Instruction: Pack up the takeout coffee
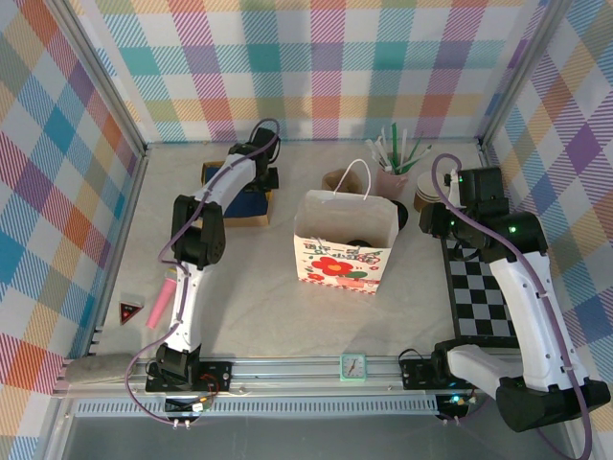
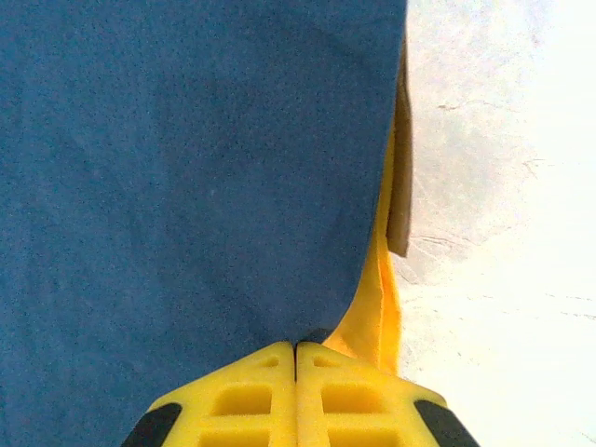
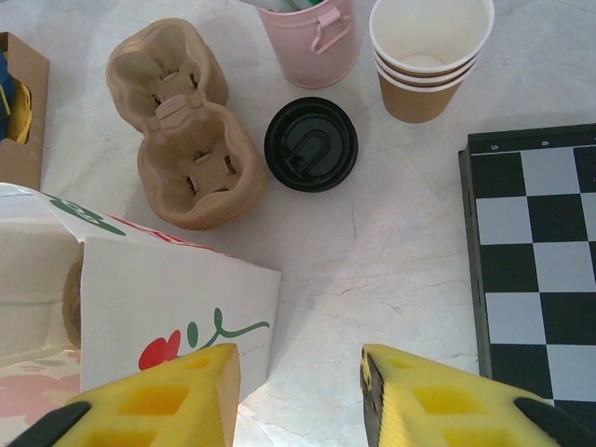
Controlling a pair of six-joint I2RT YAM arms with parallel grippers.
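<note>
Takeout coffee [image 3: 310, 144] between cup tray [image 3: 186, 130] and stacked cups [image 3: 430, 58]

Ahead of the right gripper [image 3: 298, 377] and to the left, a brown moulded cup tray [image 3: 182, 140] is seen. A pink bucket [image 3: 312, 37] is set farther ahead, with a stack of lidless paper cups [image 3: 430, 56] to its right. A chessboard [image 3: 535, 261] is laid at that gripper's right, and a white flowered bag [image 3: 177, 312] is stood just at its left. Directly ahead of the left gripper [image 2: 296, 368] a blue cloth [image 2: 186, 168] is spread, with a yellow cloth [image 2: 380, 298] seen along its right edge.
</note>
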